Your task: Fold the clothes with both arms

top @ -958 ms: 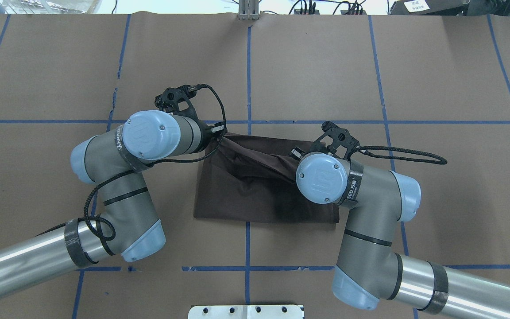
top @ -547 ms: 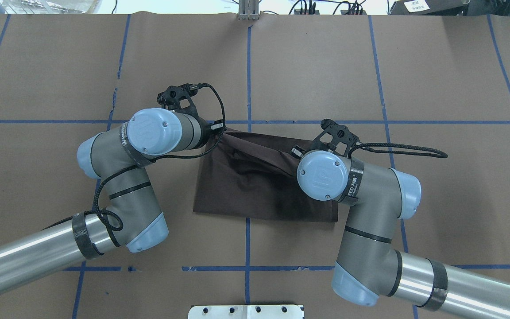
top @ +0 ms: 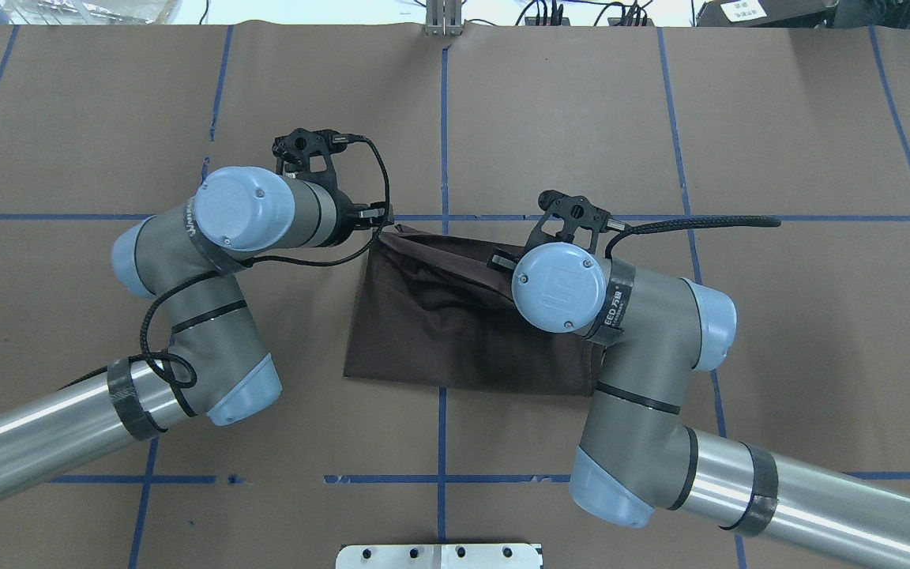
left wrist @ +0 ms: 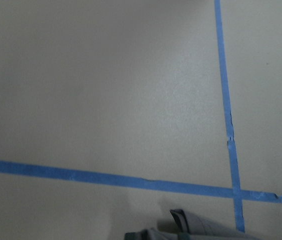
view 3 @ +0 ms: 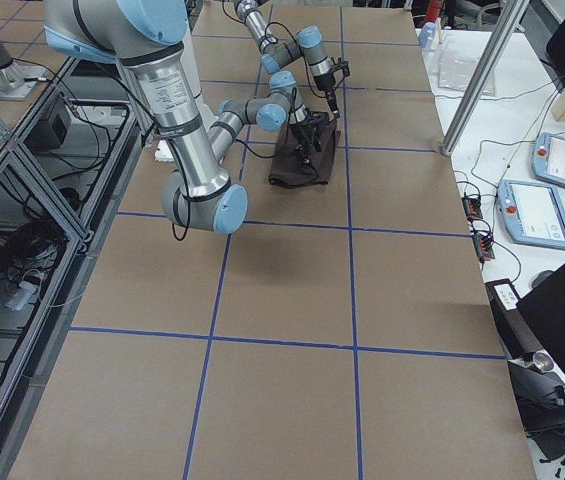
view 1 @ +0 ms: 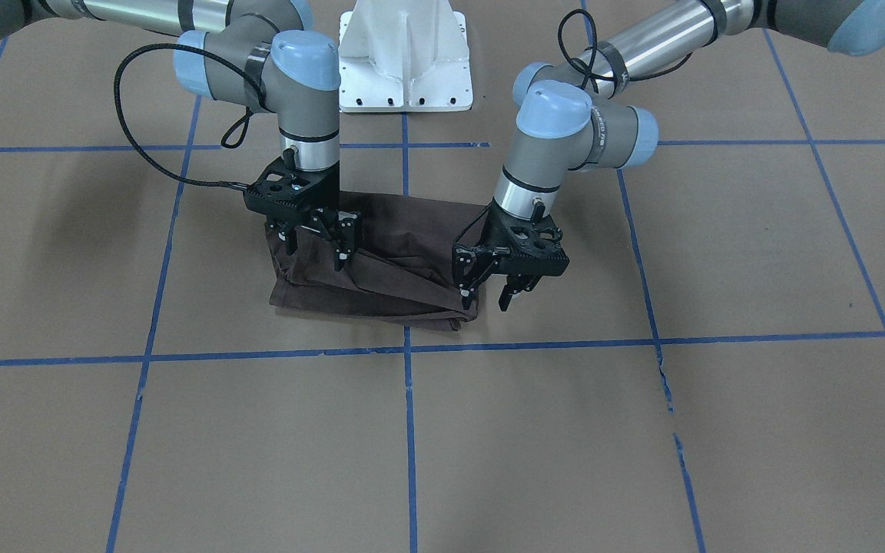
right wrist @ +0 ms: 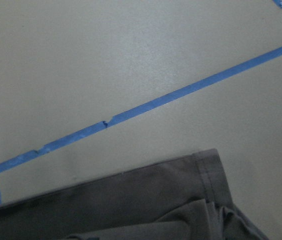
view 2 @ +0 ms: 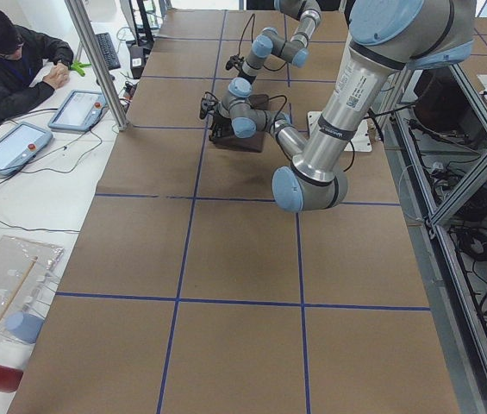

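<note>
Your left gripper hangs with its jaws spread and a bit of the shirt's edge showing between them, its inner finger just beside the far corner of the T-shirt. Your right gripper is likewise spread, poised low over the shirt's opposite end with cloth beneath it. The shirt lies folded in a rumpled band between the two tools, its long axis running side to side across the table, so I judge each arm is nearest its own short end and any next grasp turns on reaching inward along that axis.
</note>
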Available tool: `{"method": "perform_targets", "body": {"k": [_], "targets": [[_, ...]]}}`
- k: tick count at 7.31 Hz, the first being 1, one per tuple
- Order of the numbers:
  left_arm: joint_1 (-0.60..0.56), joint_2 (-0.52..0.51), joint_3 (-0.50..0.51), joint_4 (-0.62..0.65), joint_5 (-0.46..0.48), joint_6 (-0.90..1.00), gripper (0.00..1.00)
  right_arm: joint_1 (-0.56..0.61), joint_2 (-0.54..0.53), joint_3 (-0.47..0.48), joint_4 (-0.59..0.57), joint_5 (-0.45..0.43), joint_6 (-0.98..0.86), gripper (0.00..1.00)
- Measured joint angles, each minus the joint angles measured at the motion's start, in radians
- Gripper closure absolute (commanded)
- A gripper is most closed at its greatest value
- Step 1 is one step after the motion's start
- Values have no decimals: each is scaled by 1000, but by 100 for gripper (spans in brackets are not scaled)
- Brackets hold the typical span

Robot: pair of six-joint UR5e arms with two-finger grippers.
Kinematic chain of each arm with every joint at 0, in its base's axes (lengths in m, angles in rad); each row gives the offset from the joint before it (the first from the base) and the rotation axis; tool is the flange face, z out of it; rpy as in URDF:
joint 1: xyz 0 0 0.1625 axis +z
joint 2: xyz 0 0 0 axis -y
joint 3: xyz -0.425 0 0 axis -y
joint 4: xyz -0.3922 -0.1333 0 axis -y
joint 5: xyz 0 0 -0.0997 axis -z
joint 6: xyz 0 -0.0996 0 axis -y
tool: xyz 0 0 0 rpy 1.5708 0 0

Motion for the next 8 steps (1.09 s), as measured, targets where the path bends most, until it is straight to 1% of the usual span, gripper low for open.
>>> {"method": "perform_targets", "body": {"k": [1, 2, 5, 8], "targets": [[-20, 26, -17, -8, -39, 44, 0, -9, 23, 0, -3, 2, -31, 0], [-30, 46, -29, -18, -56, 68, 0, -33, 35, -2, -6, -10, -49, 0], [-35, 63, -37, -28, -65, 76, 0, -119, 34, -15, -20, -93, -77, 0], [-36, 65, -39, -30, -66, 73, 0, -127, 35, -52, -59, -134, -188, 0]]}}
